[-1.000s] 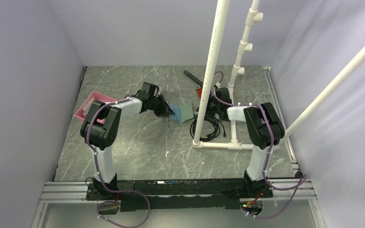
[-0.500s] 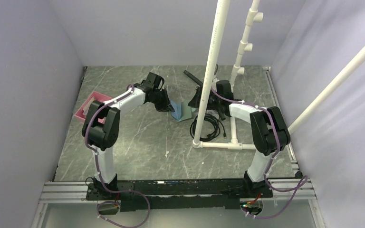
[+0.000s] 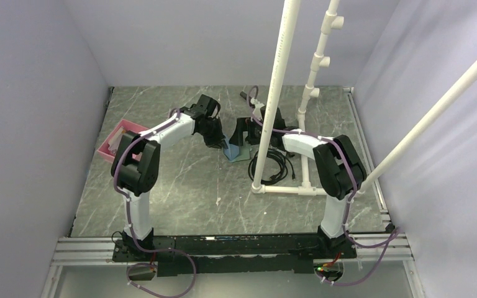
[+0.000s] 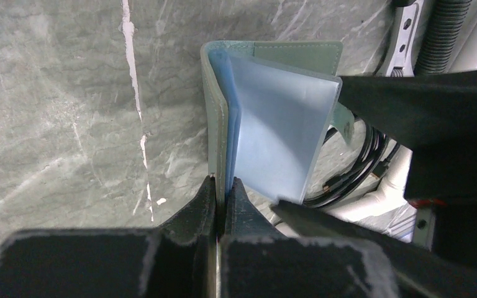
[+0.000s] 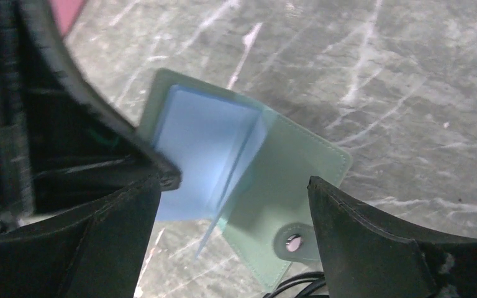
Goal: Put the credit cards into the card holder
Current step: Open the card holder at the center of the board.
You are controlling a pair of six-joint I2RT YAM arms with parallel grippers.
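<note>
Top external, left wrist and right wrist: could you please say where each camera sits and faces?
Top external: above and behind the bases, looking down on the table; both arms show, left gripper and right gripper both at the card holder.
Left wrist: on the left arm, looking along its shut fingers, pinched on the card holder's green cover.
Right wrist: on the right arm, looking down between its open fingers.
Shared: both wrist views show the card holder's pale blue inside.
</note>
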